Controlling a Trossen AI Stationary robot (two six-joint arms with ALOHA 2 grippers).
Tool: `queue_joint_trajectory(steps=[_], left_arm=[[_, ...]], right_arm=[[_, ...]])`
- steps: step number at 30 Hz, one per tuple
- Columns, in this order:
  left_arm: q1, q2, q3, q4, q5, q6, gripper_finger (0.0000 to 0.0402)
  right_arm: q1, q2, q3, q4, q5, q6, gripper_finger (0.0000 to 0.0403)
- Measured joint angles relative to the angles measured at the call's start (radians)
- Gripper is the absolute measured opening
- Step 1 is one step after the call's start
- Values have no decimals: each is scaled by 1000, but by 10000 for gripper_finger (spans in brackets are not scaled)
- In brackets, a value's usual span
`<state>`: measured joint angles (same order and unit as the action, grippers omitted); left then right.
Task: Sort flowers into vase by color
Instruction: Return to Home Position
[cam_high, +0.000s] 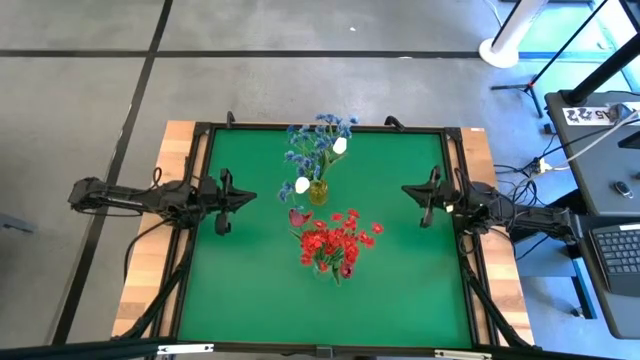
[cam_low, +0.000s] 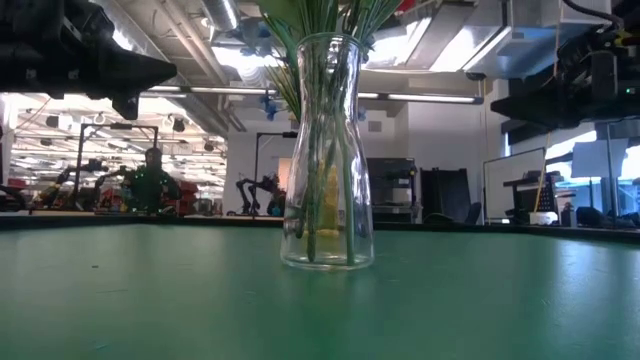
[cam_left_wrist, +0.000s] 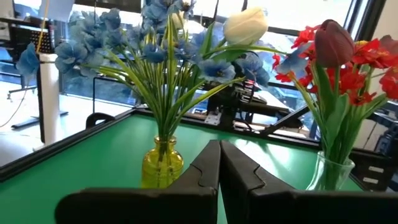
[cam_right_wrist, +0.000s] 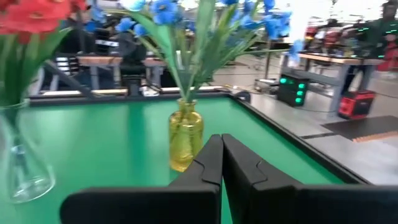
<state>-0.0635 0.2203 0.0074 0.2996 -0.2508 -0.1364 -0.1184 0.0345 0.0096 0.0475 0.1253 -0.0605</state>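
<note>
Both closed, our left hand (cam_high: 226, 200) sits at nine o'clock of the flowers (cam_high: 332, 241), our right hand (cam_high: 428, 197) at three, well apart.

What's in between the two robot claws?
In the high view, the yellow vase of blue flowers stands between the left gripper and right gripper; the red flowers sit beside that line.

Mat (cam_high: 250, 290): green, within a black frame (cam_high: 320, 128) on a wooden tabletop (cam_high: 148, 262).
Laptop (cam_high: 622, 250): on a dark desk (cam_high: 585, 170) beside the table's right edge.
Stand base (cam_high: 497, 50): white, round, on the grey floor (cam_high: 80, 100).
</note>
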Motion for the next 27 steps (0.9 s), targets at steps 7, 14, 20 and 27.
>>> queue_joint_trajectory(steps=[7, 14, 20, 27], left_arm=[[0, 0, 0, -4, -2, -3, 0], [0, 0, 0, -4, -2, 23, 0], [0, 0, 1, -4, -2, 23, 0], [0, 0, 1, -4, -2, 23, 0]], right_arm=[[0, 0, -1, 4, 31, 2, 7], [0, 0, -1, 4, 31, 3, 7], [0, 0, -2, 3, 31, 3, 7], [0, 0, -2, 3, 31, 3, 7]])
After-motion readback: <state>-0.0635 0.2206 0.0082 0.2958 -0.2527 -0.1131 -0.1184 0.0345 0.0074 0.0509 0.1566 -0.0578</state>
